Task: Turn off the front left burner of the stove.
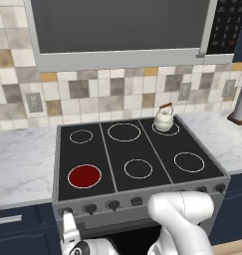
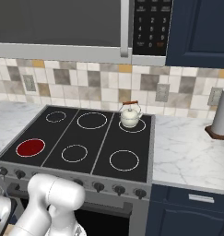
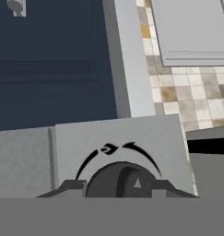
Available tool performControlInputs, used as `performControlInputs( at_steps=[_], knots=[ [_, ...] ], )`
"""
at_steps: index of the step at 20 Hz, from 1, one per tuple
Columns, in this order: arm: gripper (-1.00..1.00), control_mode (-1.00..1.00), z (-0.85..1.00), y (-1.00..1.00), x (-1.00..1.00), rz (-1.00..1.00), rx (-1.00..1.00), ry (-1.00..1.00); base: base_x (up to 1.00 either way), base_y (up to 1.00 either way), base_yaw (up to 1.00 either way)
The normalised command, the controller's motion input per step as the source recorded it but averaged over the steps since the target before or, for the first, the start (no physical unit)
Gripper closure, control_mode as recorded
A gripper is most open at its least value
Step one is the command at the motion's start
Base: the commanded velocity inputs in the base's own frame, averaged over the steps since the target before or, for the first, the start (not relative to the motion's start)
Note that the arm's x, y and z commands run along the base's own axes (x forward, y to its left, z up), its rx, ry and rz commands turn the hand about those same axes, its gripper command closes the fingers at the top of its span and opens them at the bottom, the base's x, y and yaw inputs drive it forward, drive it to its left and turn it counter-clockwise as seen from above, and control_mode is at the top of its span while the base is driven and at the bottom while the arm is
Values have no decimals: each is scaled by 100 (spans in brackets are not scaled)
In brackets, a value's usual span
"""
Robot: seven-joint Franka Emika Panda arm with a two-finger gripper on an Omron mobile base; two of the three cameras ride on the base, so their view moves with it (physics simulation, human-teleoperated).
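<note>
The front left burner (image 1: 84, 176) glows solid red inside its white ring, at the near left corner of the stove (image 1: 142, 149), so the task is not yet done. Directly below it, at the far left end of the grey front panel, the gripper (image 1: 67, 215) reaches up to the leftmost knob (image 3: 124, 180). In the hand view, that dark round knob sits between the two fingers (image 3: 67, 188), which are pressed in against its sides, pinching it.

The step in hand looks like the grasp on the control knob. The next move would call for rotating the wrist to twist the knob to its off mark, keeping the pinch firm so it does not slip.

Counted: six ringed zones on the black glass, one lit and five dark. One white kettle (image 1: 164, 119) stands on the back right zone. One grey microwave (image 1: 122, 30) hangs above. Marble worktop (image 1: 23, 164) runs on both sides.
</note>
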Motion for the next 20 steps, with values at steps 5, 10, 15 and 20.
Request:
performControlInputs(
  at_steps=[5, 10, 15, 20],
  knots=[
    [100, -100, 16, 0, 14, 0, 16, -1, 0, 0, 0],
    [100, -100, 30, 0, 22, -1, 21, -1, 0, 0, 0],
    [100, -100, 36, 0, 20, -3, 27, 0, 0, 0, 0],
    [100, -100, 37, 0, 12, -6, 38, -4, 0, 0, 0]
  ],
)
